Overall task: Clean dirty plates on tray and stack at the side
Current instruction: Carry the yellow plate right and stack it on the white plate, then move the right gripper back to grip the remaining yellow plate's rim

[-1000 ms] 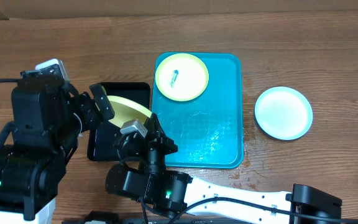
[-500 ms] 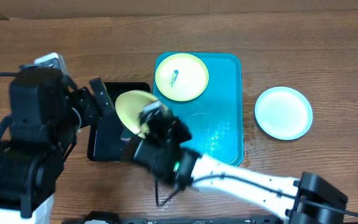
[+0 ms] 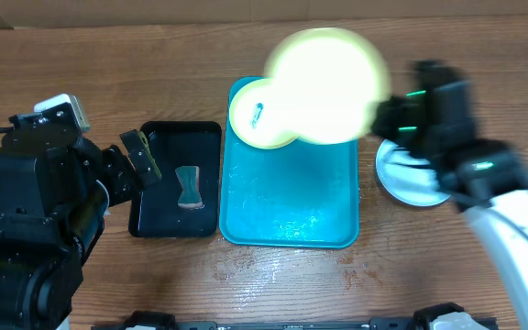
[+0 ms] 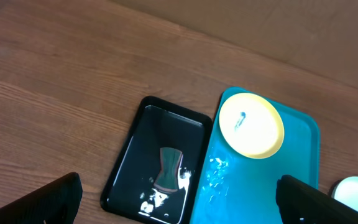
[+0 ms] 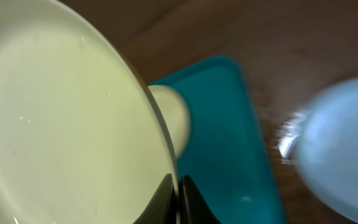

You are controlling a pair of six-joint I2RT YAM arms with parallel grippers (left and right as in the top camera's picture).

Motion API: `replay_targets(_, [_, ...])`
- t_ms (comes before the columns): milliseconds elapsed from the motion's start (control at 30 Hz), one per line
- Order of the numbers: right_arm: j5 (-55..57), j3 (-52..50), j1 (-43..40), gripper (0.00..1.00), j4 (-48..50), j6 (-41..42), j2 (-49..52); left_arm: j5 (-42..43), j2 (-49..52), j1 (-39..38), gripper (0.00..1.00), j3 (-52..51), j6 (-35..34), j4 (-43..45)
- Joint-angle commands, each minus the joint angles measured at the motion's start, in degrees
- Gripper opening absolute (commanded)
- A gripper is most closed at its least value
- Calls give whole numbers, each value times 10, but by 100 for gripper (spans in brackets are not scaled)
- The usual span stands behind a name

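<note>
Right gripper: clenched on the rim of a pale yellow-green round plastic plate. In the right wrist view the plate's edge is seen nipped between the two dark fingers. The plate is held clear of all surfaces. In the overhead view it appears blurred above the far end of the turquoise-blue rectangular plastic tray. No smear is made out on the face that is shown.

Left gripper: released, with the jaws spread wide and nothing between them. It is held above the near-left part of the scene, apart from every plate.

A second pale yellow-green plate is found lying flat in the far left corner of the tray. A small dark-blue smear is noted near its centre. In the overhead view this plate is partly covered by the held one.

A pale cyan round plate is found resting on the brown wood-grain tabletop, to the right of the tray and apart from it. It is partly hidden by the right arm.

Wet glints are observed on the tray floor.

A black rectangular plastic tub is placed just beside the tray's left edge. A teal-green hourglass-shaped piece is seen lying in it, and its kind cannot be told.
</note>
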Motion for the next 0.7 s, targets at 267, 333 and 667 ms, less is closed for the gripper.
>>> replay_targets(267, [-30, -100, -327, 4, -117, -41, 135, -12, 2, 2, 100, 10, 5, 0])
replay_targets(333, [-29, -120, -336, 4, -106, -56, 160, -12, 2, 2, 100, 10, 5, 0])
replay_targets(667, [-150, -79, -316, 48, -85, -146, 160, -12, 2, 2, 100, 10, 5, 1])
